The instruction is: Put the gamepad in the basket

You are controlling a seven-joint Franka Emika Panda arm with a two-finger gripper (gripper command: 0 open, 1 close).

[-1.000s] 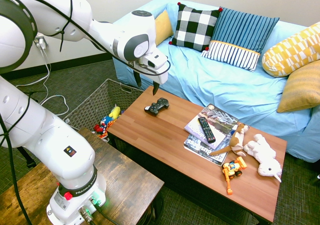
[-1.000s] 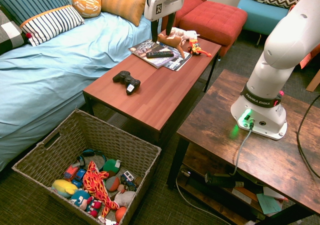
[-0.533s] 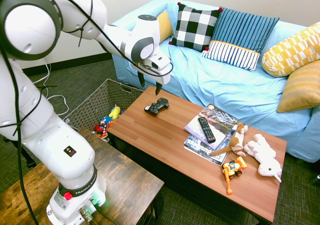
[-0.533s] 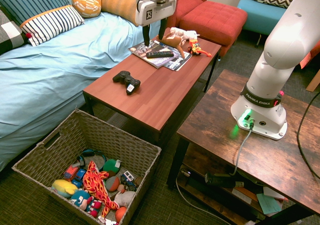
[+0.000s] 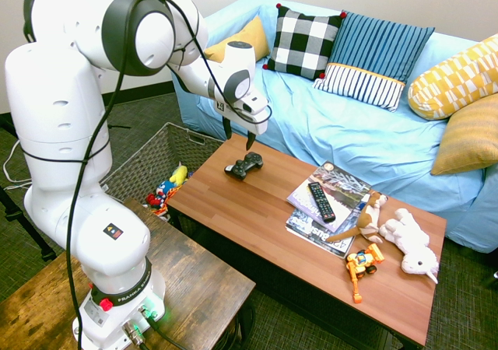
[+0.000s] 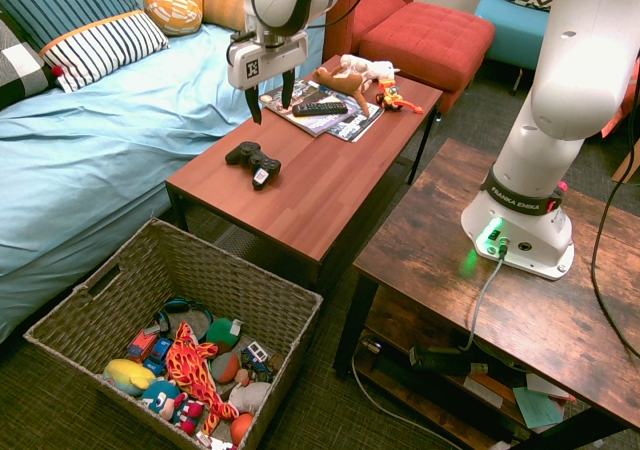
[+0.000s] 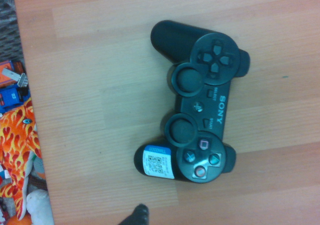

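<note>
Here the arm reaches over the table point(image 5: 257, 210), its gripper point(image 6: 268, 102) pointing straight down, fingers spread and empty, poised well above the gamepad point(image 6: 253, 164).

Black gamepad point(image 5: 244, 164) with white-blue sticker under the white claw point(image 6: 267, 103) with dark fingers, on reddish-brown wood-grain bench point(image 5: 257, 218); grey-tan woven basket point(image 6: 255, 295) beyond it holds orange-red patterned toy point(image 6: 190, 368); behind the claw, light blue sofa point(image 5: 350, 132) with black-white checked cushion point(image 5: 305, 41).
</note>
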